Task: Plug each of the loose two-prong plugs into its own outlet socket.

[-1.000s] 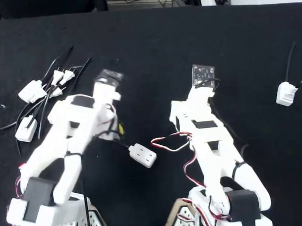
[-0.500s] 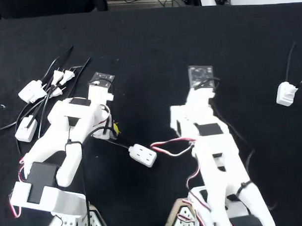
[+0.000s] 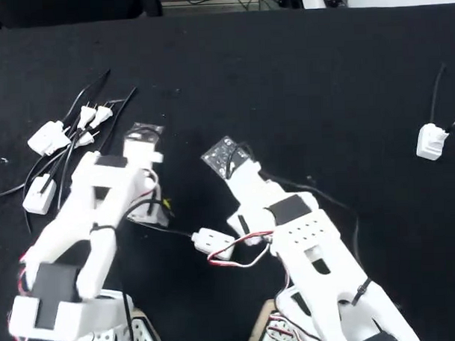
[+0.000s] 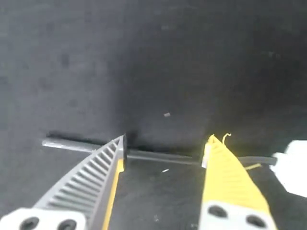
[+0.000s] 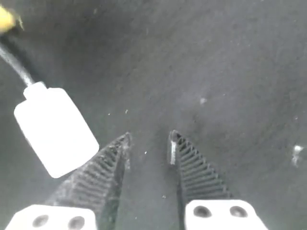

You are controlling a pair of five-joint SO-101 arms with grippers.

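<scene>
Left pincer (image 4: 166, 141), mine: released, ribbed jaws either side of a thin black cord (image 4: 158, 156).
Right pincer (image 5: 149, 136): released, beside the smooth white outlet socket (image 5: 55, 129) at table's 6 o'clock.
Two-prong plugs (image 3: 93, 115): 10 o'clock, on matte black cloth (image 3: 283, 64).

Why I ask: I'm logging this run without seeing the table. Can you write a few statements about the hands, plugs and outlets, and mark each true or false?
1. The left hand is open, its fingers either side of a black cable. True.
2. The right hand is clamped on the white outlet block. False: it is open, and the block lies beside it.
3. Another white block lies apart, far to the right in the high view. True.
4. The loose plugs are already seated in sockets. False: they lie free among cables.
</scene>
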